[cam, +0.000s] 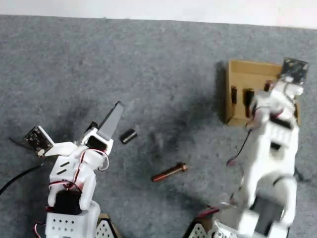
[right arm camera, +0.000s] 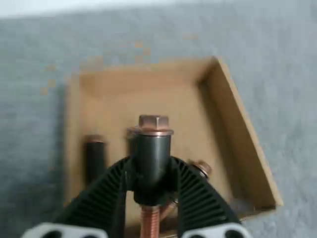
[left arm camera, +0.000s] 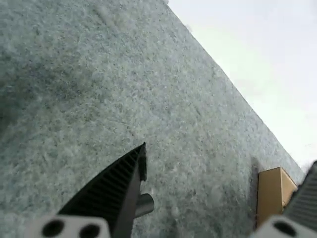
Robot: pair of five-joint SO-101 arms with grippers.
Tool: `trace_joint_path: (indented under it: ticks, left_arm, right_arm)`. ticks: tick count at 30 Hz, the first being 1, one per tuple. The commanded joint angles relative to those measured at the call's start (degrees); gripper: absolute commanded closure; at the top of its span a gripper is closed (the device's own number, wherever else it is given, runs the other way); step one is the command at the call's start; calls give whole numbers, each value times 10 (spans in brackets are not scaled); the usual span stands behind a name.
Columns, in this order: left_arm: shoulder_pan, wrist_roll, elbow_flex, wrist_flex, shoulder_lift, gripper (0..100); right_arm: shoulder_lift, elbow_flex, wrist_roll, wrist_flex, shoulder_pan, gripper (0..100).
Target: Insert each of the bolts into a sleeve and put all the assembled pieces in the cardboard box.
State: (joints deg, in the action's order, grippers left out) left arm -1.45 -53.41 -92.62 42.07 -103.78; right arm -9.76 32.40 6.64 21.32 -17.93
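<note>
While right gripper (right arm camera: 151,166) is clamped tight on sleeved bolt (right arm camera: 152,141) and held over box (right arm camera: 242,148), drop-off step is judged to be in hand. Other finished pieces (right arm camera: 94,156) are seen lying inside. Next move, best guess: jaws to be opened so load falls inside walls, not on rim. Left gripper (cam: 106,118) is spread wide, nothing held, low over mat (cam: 163,74) just beside loose sleeve (cam: 128,136). Bare bolt (cam: 169,172) is seen near it, not touching. Looks like last pair not yet mated.
</note>
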Motion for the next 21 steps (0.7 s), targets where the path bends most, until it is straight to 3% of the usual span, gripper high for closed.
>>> trace_joint_path:
  ticks: [1,6,13,17,21]
  left_arm:
    - [-5,6,3,-9,-5,558]
    - [-4,6,3,-9,-5,558]
    - [-4,7,3,-10,-5,558]
    - [-4,7,-1,-11,-5,558]
    - [-4,7,-2,-12,-5,558]
  right_arm:
    - [109,-170,-19,58,-26,988]
    - [190,-261,-21,93,-25,975]
    - [216,-266,-18,112,0,817]
    - [211,-266,-20,126,3,814]
    - [211,-269,-22,216,15,814]
